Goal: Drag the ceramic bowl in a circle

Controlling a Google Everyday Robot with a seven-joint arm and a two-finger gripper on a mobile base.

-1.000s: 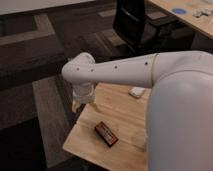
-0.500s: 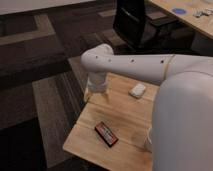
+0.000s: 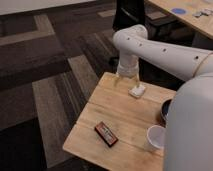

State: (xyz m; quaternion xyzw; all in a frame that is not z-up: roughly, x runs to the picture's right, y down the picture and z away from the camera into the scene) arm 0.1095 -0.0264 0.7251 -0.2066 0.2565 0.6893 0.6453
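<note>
The ceramic bowl [image 3: 165,112] shows only as a dark blue sliver at the wooden table's right side. The rest of it is hidden behind my white body. My arm reaches from the right up to an elbow and then down. The gripper [image 3: 121,80] hangs at its end over the table's far left corner. It looks open with nothing in it and is well to the left of the bowl. A small white plastic cup [image 3: 156,137] stands in front of the bowl near the front edge.
A small white block [image 3: 136,91] lies on the table [image 3: 100,115] just right of the gripper. A red and black packet [image 3: 106,134] lies near the front left. A black chair [image 3: 131,15] and a second table [image 3: 186,16] stand behind. Patterned carpet lies to the left.
The arm's elbow and wrist have swung to the right and farther back, carrying the gripper from over the table's left side to its far corner. The things on the table have not moved.
</note>
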